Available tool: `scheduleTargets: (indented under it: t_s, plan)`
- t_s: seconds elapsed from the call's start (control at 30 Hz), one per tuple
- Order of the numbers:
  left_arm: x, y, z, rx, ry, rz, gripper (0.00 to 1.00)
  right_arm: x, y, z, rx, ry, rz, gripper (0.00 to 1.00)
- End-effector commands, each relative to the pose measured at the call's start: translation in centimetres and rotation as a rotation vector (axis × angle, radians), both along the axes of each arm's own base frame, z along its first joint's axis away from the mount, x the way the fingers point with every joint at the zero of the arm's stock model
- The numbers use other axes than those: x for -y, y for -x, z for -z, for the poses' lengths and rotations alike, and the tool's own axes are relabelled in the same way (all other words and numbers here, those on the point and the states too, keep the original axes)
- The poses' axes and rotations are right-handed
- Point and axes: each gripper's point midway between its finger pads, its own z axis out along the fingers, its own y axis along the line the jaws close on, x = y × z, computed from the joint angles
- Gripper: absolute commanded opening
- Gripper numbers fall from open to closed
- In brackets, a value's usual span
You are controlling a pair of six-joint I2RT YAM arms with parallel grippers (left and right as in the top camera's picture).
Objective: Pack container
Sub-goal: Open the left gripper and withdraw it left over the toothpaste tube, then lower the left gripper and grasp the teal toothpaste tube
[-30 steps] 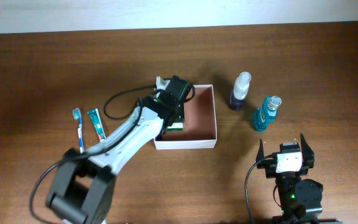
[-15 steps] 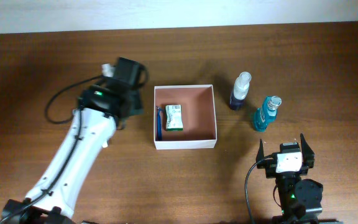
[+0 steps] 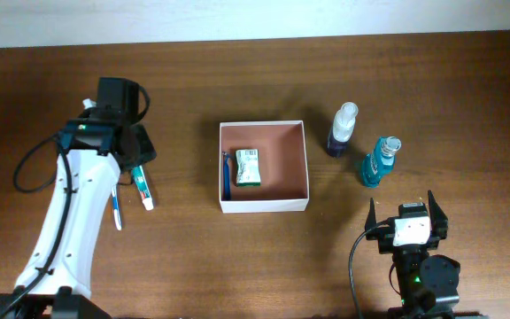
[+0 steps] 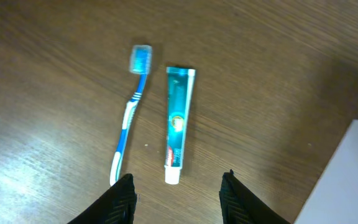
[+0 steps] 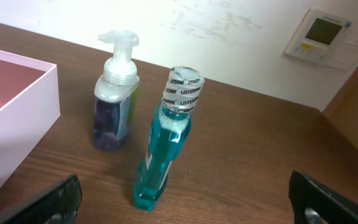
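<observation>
The container (image 3: 282,173), a shallow white-walled box with a reddish-brown floor, sits mid-table. A green packet (image 3: 249,167) and a thin blue item (image 3: 228,174) lie inside it by the left wall. My left gripper (image 3: 136,151) hovers left of the box, open and holding nothing. In the left wrist view the gripper (image 4: 176,199) is just short of the cap end of a teal toothpaste tube (image 4: 179,118), with a blue toothbrush (image 4: 132,112) lying beside the tube. My right gripper (image 3: 403,204) rests open near the front edge.
A clear pump bottle of dark blue liquid (image 5: 114,99) and a teal mouthwash bottle (image 5: 166,149) stand right of the container's wall (image 5: 17,81). My right gripper (image 5: 185,208) faces them. The white wall (image 4: 347,180) edges the left wrist view.
My left arm has swung left from over the container to above the toothpaste and toothbrush, leaving the green packet inside. Its jaws opened wider. The right arm has not moved.
</observation>
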Motion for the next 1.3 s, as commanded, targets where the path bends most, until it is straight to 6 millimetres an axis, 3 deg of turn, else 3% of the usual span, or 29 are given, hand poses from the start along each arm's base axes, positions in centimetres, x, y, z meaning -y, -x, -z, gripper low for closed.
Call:
scheduleTargets:
  t_s: [0.0, 0.27, 0.83, 0.93, 1.27]
  plan:
    - [-0.9, 0.8, 1.0, -0.025, 0.005, -0.020, 0.45, 0.2, 0.0, 0.2, 0.003, 0.001, 0.014, 0.98]
    - [-2.3, 1.8, 4.7, -0.052, 0.007, -0.064, 0.44, 0.2, 0.0, 0.2, 0.003, 0.001, 0.014, 0.98]
    - [-2.6, 1.2, 10.5, 0.044, 0.051, -0.084, 0.47, 0.2, 0.0, 0.2, 0.003, 0.001, 0.014, 0.98]
    - [-2.5, 1.3, 11.0, 0.062, 0.071, -0.130, 0.53, 0.2, 0.0, 0.2, 0.003, 0.001, 0.014, 0.98]
    - [-2.5, -0.4, 11.5, 0.127, 0.101, -0.185, 0.53, 0.2, 0.0, 0.1, 0.003, 0.001, 0.014, 0.98]
